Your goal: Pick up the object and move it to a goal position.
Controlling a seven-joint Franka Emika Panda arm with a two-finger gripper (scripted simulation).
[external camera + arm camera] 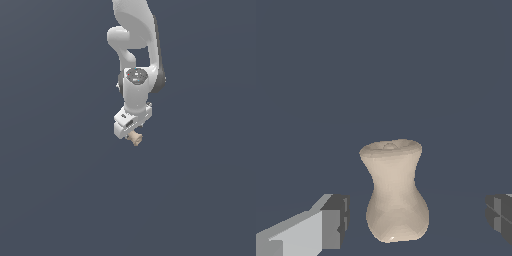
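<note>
Wrist view: matte beige, waisted object point(394, 192) (vase-shaped) sits between spread jaws, untouched.

The arm point(136, 45) is glossy white with rounded, bulbous links and dark grey bands along its joints. A round dark grey cap with small red marks sits on the wrist housing point(136, 76). Below it is a boxy white hand block with small dark recesses. The pincer point(418, 220) has pale grey, angular fingers point(303, 232) ending in dark grey, blocky, faceted pads point(338, 220).
</note>
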